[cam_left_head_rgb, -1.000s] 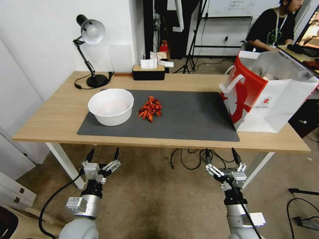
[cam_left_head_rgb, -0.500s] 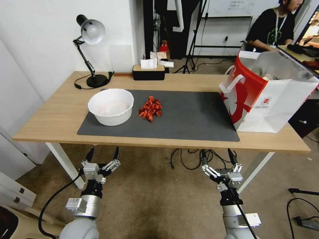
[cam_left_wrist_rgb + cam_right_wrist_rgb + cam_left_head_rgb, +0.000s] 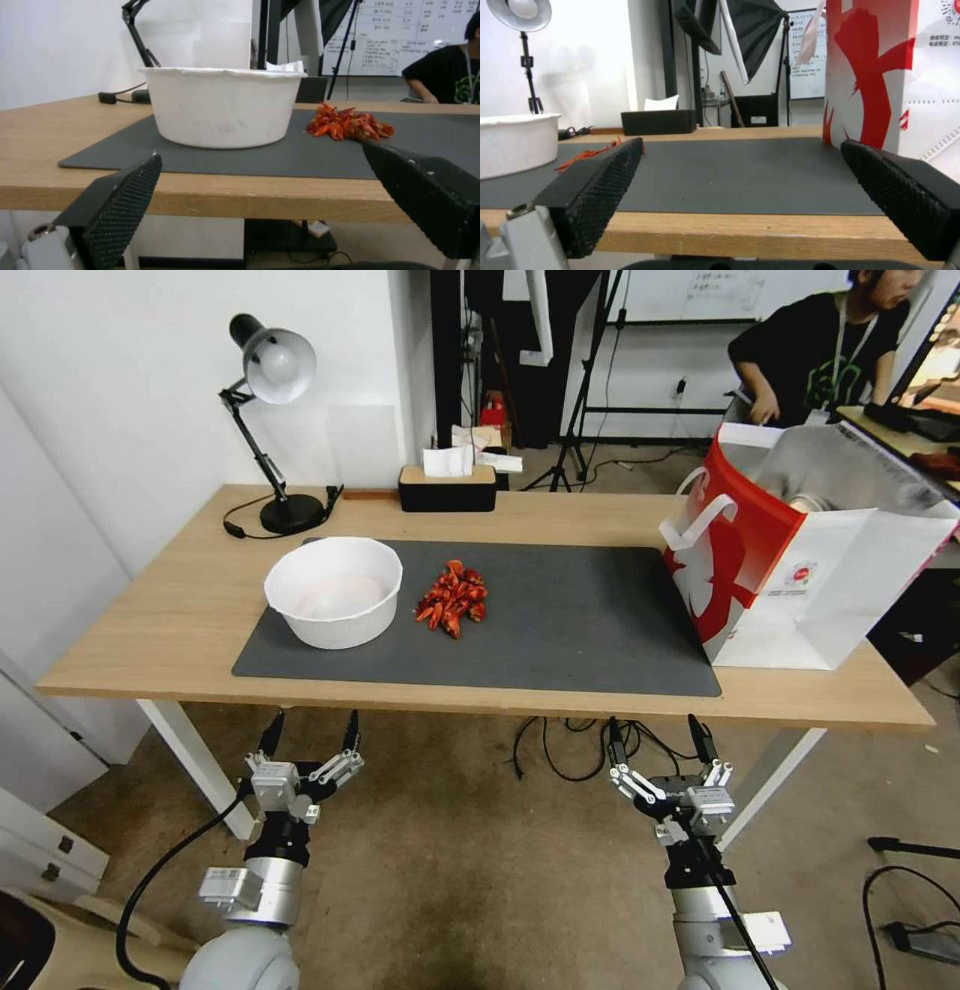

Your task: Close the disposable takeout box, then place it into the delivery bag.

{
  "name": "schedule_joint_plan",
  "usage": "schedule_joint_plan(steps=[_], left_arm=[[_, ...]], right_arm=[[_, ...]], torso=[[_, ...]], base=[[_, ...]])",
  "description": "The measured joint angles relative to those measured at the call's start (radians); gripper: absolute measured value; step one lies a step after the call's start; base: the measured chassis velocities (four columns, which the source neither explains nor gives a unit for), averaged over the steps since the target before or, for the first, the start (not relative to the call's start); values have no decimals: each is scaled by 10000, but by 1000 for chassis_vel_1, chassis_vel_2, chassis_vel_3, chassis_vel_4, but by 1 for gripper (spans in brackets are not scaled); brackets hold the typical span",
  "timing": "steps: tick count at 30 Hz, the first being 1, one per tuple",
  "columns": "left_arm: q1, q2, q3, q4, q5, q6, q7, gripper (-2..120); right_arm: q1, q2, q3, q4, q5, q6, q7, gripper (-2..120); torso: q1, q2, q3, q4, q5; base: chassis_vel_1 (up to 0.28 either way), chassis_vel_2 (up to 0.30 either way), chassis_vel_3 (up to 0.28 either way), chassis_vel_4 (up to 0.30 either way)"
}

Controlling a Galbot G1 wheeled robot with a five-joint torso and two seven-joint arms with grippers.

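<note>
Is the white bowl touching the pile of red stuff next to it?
Apart. The head view shows a strip of bare grey mat between the white bowl and the red pile; the left wrist view shows that gap too.

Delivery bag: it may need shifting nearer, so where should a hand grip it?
Probably the white loop handle on the red side of the delivery bag, approached from the grey mat: the loop juts off that wall, and the upright bag looks too wide for the open right hand.
</note>
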Motion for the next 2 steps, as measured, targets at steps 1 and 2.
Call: schedule_joint_plan(steps=[1,2], left_arm=[[1,0,1,0,1,0,1,100],[1,-1,1,0,1,0,1,100]], right_arm=[[-1,-1,1,1,0,-1,1,100],[-1,-1,2,1,0,-1,2,100]], torso=[[0,0,0,0,0],[0,0,0,0,0]], base=[[0,0,0,0],[0,0,0,0]])
